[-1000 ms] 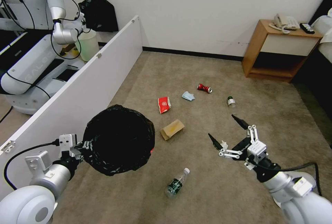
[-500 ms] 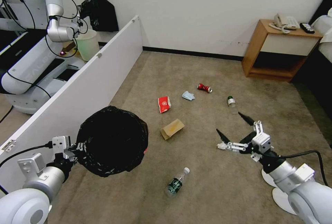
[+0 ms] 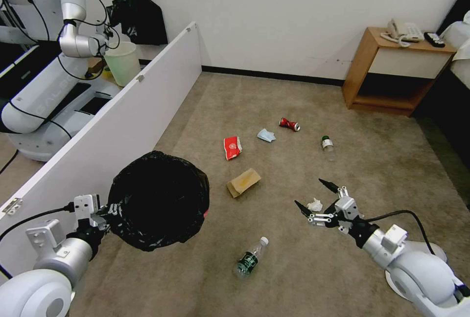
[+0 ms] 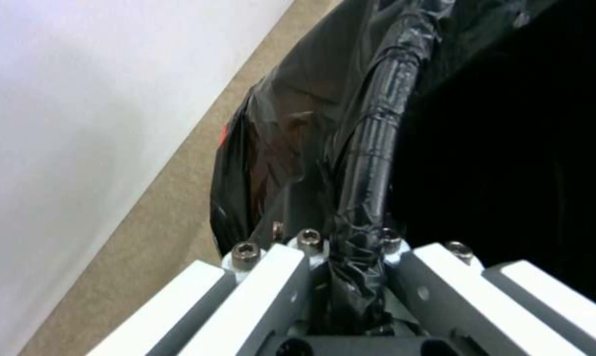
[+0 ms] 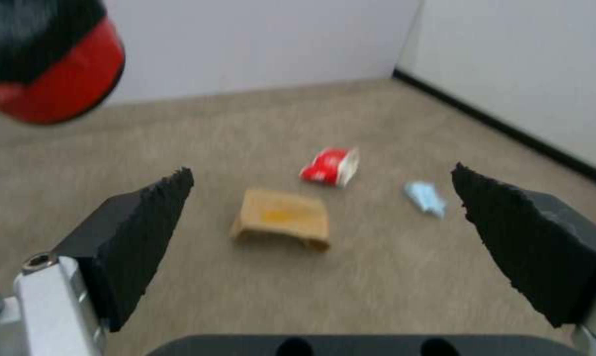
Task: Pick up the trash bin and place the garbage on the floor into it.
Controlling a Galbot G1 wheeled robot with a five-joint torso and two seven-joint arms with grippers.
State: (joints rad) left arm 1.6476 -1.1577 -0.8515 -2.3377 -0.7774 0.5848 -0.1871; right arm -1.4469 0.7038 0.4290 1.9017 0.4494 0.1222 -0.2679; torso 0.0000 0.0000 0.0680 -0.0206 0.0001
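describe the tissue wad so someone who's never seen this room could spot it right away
Start at the wooden bedside cabinet by the white wall, then come down the beige carpet floor toward the open right gripper. The small white crumpled tissue wad lies on the floor below its black fingertips, the only white litter.

Trash bin (image 3: 159,199) left of garbage (image 3: 244,182)

A white partition panel (image 3: 122,126) is running from the near left toward the far wall. Beyond it, a pale green bucket (image 3: 123,62) is standing, with a black plastic bag (image 3: 139,16) hanging against the white wall (image 3: 293,13) behind. A wooden nightstand (image 3: 391,70) is sitting at the far right wall, carrying a white telephone (image 3: 404,31) and a dark remote (image 3: 434,39).
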